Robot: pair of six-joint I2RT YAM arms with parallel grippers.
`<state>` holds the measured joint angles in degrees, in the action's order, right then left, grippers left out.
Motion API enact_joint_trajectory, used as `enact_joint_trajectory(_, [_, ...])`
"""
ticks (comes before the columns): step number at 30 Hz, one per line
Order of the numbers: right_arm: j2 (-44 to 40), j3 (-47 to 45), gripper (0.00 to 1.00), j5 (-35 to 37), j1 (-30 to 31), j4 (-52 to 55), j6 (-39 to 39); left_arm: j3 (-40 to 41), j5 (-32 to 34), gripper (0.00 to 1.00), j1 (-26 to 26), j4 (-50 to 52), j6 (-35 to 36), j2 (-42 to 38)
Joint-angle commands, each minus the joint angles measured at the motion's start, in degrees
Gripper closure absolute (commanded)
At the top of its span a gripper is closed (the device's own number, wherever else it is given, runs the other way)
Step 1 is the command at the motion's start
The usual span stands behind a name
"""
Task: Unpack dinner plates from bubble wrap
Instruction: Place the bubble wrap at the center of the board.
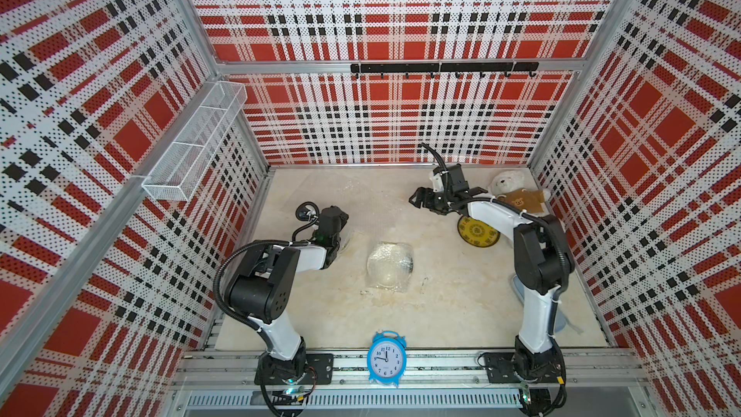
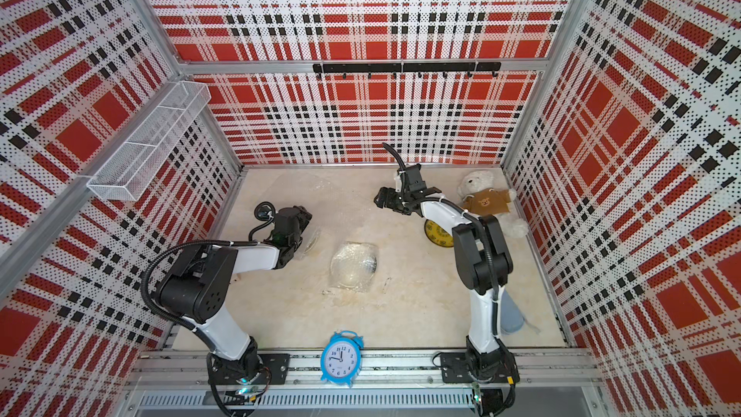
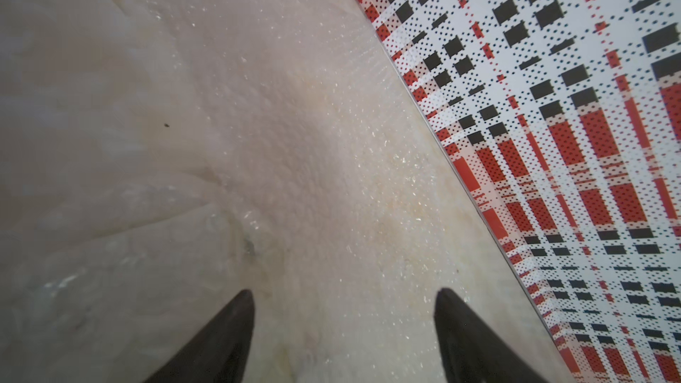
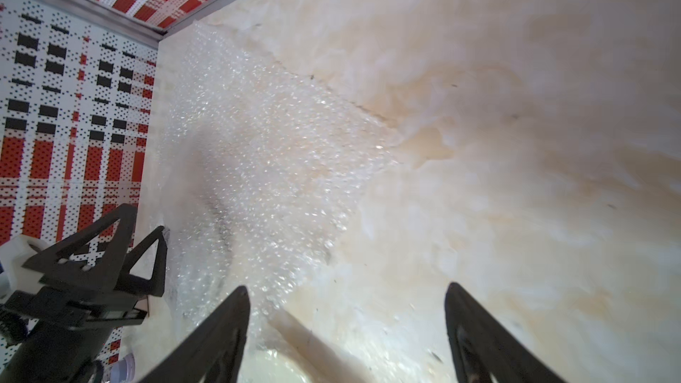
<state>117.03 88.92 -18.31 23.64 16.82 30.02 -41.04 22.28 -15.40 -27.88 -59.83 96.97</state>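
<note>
The left gripper [image 3: 344, 296] and right gripper [image 4: 346, 289] are being held wide and empty above loose wrap [image 4: 258, 149]. A wrapped plate [image 1: 389, 266] is lying mid-table, likely stiff and breakable. Its light, slippery film [image 1: 403, 284] is being judged best pinched at a free corner.

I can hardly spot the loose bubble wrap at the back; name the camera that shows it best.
Right wrist: the bubble wrap glints, its edge clear. Left wrist shows faint texture only; both top views, a barely visible sheet.
</note>
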Motion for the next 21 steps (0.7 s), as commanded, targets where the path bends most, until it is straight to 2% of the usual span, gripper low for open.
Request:
enact_joint_trajectory(1, [5.18, 4.99, 0.17, -1.28, 2.16, -2.44, -0.66, 0.25, -3.39, 0.08, 0.62, 3.48, 3.67, -5.82])
enact_joint_trajectory(3, [7.99, 7.26, 0.17, -1.39, 3.3, -4.64, 0.32, 0.09, -6.55, 0.01, 1.15, 6.32, 5.87, -8.47])
enact_joint_trajectory(8, [12.96, 11.69, 0.18, -0.09, 5.6, -6.89, 1.6, -1.04, -15.25, 0.01, 3.41, 14.84, 10.86, -14.79])
enact_joint_trajectory(13, [15.68, 13.8, 0.18, 0.7, 6.29, -6.55, 2.05, -1.5, -23.1, 0.01, 7.8, 20.63, 13.37, -18.73])
enact_joint_trajectory(21, [20.87, 18.39, 0.18, 3.1, 6.43, -5.63, 2.2, -1.61, -28.26, 0.01, 12.72, 25.23, 15.89, -22.78])
